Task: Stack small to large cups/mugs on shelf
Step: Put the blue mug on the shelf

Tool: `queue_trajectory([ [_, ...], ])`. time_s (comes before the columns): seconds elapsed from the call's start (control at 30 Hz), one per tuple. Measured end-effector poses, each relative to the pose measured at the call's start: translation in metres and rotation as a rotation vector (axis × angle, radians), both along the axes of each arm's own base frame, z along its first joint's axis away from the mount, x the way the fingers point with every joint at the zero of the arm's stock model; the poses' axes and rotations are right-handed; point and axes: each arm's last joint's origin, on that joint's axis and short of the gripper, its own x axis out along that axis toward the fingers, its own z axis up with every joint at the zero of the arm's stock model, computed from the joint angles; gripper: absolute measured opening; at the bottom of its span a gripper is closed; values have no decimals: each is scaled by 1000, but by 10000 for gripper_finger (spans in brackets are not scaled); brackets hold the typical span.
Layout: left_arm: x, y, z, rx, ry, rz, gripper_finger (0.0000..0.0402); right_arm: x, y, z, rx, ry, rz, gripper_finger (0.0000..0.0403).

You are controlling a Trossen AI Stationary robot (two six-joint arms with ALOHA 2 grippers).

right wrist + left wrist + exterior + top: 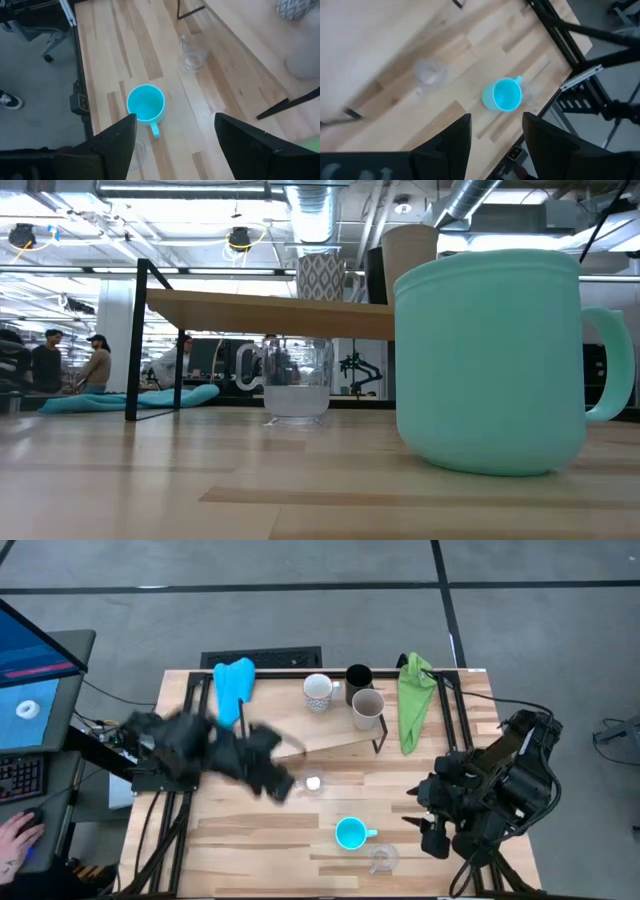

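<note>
From above we see the shelf (330, 745) holding the white mug (318, 692), black cup (359, 677) and beige-grey mug (367, 707). The left gripper (283, 787) hovers near a clear glass (313, 783); the right gripper (432, 832) waits right of the turquoise mug (351, 833).

At table height we see that turquoise mug (495, 360) near, the glass (296, 377) in front of the shelf (270, 310).

From each wrist we see fingers (456, 140) (117, 137) partly open and empty above the turquoise mug (502, 94) (145, 104)
</note>
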Motion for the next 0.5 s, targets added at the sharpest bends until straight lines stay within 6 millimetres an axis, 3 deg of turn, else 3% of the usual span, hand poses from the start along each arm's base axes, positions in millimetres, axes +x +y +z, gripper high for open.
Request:
queue_trajectory([
  [0.27, 29, -106, -62, 87, 11, -31, 167, 28, 21, -31, -44, 121, -11, 291],
  [0.5, 49, -164, -113, 32, 41, -71, 167, 81, 35, -85, -141, 348, 75, 291],
])
